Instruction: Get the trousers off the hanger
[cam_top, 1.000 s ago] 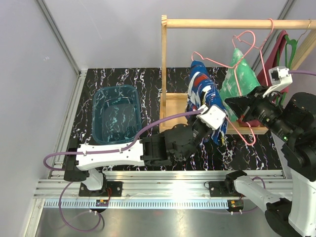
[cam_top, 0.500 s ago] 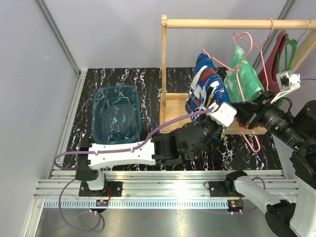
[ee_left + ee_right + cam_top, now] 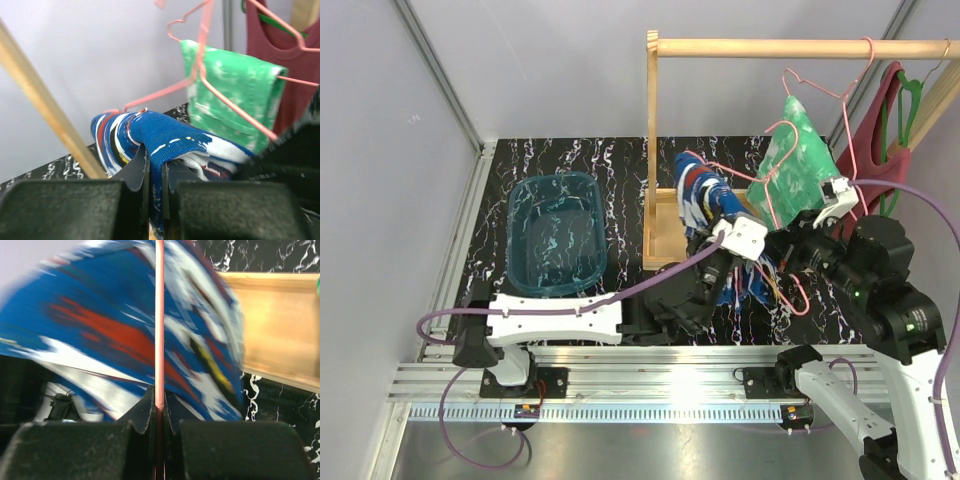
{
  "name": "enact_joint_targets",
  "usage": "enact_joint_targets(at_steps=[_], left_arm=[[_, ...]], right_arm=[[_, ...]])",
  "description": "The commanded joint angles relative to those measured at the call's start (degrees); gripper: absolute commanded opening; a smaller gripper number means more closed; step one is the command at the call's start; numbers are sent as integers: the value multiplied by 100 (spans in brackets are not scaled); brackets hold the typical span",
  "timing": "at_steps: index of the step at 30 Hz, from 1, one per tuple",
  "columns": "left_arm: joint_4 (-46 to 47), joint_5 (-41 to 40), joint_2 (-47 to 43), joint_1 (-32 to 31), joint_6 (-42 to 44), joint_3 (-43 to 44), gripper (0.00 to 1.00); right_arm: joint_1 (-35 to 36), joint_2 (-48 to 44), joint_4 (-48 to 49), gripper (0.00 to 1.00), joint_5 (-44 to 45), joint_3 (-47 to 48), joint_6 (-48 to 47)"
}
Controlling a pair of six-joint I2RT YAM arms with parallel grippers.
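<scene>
Blue pair: the blue cloth trousers with white, red and yellow patches [image 3: 698, 195] now sit lower and further left than a second ago. They have been dragged away from the green white-mottled trousers [image 3: 795, 160] toward the wooden rack's upright post [image 3: 651, 150].
Left gripper [image 3: 156, 162]: pressed together on a fold of the blue cloth. It only finished closing within the last second.
Right gripper [image 3: 159, 405]: pinching the thin pink wire hanger [image 3: 159, 315], unchanged.
Hanger and cloth: the wire still crosses the blue fabric, so I judge the pair not yet free.
Meaning: I now have cloth and hanger each gripped, so pulling them apart should slide the pair off.
Green pair: still up near the wooden top rail [image 3: 770, 47], untouched.
</scene>
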Motion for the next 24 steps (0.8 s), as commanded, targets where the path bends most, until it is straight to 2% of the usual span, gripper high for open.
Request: enact_joint_targets(at_steps=[1,6,10,18,21,24], left_arm=[[2103,-252,-988,-77,548,-8,0],[2769,-401,-1366,-104,1040,-273,0],[3297,-586,-1656,-113,1759,-475,0],[4579,-893,-2280,-104,2991,-1273,0],[4267,-876,-2658,-95,2791,-1547,0],[3125,-509,-2965,-86,1696,-1767,0]], right_arm=[[1,-176,221,0,212,-512,47],[1,-475,80,0,203,-1067,47],[1,-537,-43,0,238,-1638,3],[-7,-643,115,0,203,-1956,3],[1,-756,491,0,-279,-2095,73],[1,-792,905,0,-859,-2001,231]])
